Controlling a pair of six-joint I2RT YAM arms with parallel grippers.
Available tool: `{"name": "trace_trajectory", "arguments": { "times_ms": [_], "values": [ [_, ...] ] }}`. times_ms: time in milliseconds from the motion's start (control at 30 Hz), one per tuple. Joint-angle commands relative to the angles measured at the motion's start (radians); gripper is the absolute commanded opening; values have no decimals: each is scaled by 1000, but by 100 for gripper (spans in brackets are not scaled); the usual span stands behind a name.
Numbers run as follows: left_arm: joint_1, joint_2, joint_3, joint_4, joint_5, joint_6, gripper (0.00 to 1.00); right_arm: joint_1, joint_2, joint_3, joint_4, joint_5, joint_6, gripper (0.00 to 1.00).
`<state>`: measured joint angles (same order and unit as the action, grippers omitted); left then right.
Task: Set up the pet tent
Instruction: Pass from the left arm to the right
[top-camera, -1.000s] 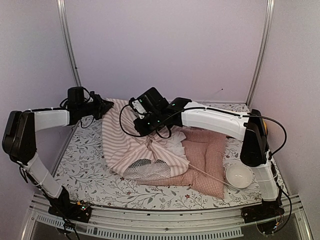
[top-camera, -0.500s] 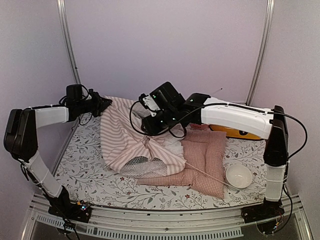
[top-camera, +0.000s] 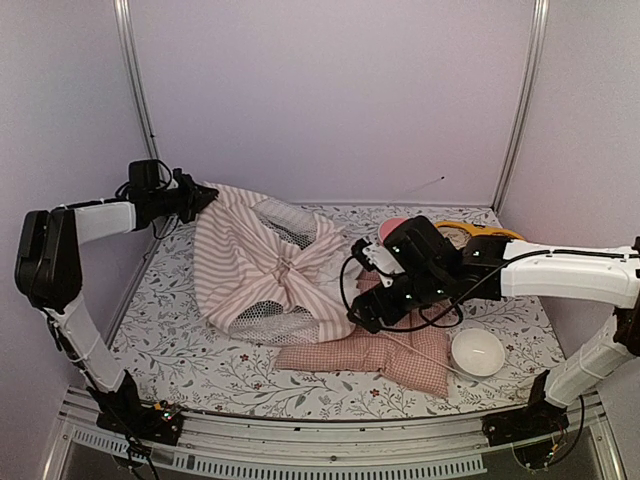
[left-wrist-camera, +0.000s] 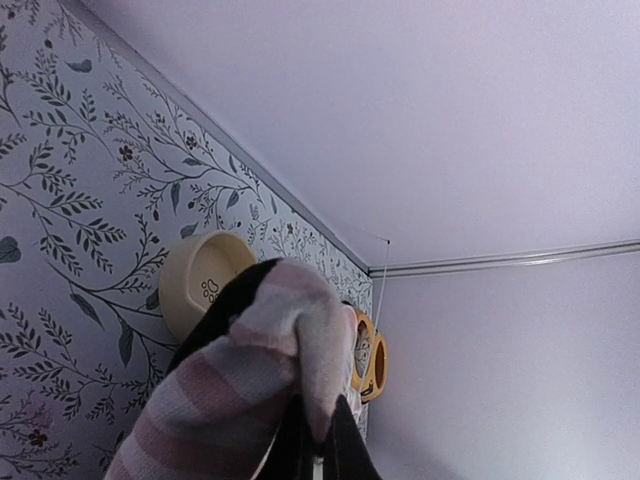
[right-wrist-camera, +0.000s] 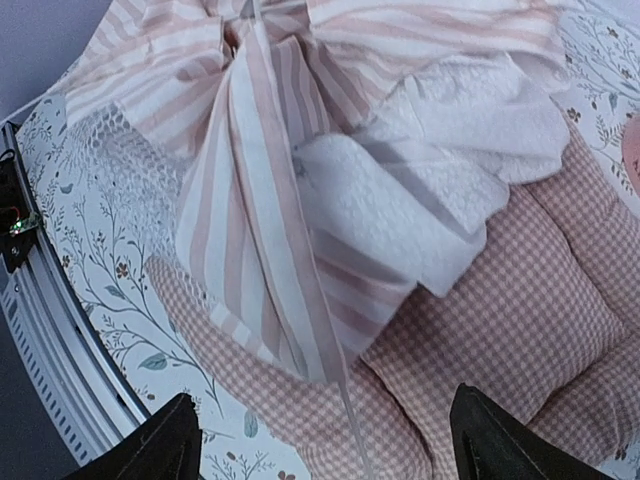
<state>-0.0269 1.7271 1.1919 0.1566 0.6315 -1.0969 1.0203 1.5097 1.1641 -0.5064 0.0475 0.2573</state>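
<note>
The pet tent (top-camera: 255, 265), pink-and-white striped, lies crumpled at the left middle of the table with a mesh window (top-camera: 270, 322) at its near side. My left gripper (top-camera: 197, 198) is shut on the tent's far left corner and holds it up; in the left wrist view the striped fabric (left-wrist-camera: 250, 380) bulges out of the shut fingers (left-wrist-camera: 335, 445). My right gripper (top-camera: 362, 312) hovers open above the tent's right edge and the checked cushion. In the right wrist view the tent (right-wrist-camera: 250, 180), its white curtain (right-wrist-camera: 410, 190) and a thin pole (right-wrist-camera: 352, 425) lie below the wide-open gripper (right-wrist-camera: 320, 440).
A pink checked cushion (top-camera: 410, 345) lies partly under the tent. A white bowl (top-camera: 477, 352) stands at the near right. A yellow object (top-camera: 482, 232) and a pink one (top-camera: 393, 226) sit at the back right. Frame posts and walls close in the sides.
My right gripper has opened, let go of the tent and swung right and nearer, over the cushion. The tent fabric has shifted slightly left. The left gripper has risen slightly with its corner.
</note>
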Motion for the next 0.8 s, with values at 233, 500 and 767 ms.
{"name": "trace_trajectory", "arguments": {
  "times_ms": [233, 500, 767],
  "values": [
    [53, 126, 206, -77, 90, 87, 0, 2, -164, -233, 19, 12, 84, 95],
    [67, 193, 301, -132, 108, 119, 0, 3, -146, -309, 37, 7, 83, 69],
    [68, 215, 322, -136, 105, 120, 0, 2, -92, -301, 62, -7, 42, 36]
  ]
}}
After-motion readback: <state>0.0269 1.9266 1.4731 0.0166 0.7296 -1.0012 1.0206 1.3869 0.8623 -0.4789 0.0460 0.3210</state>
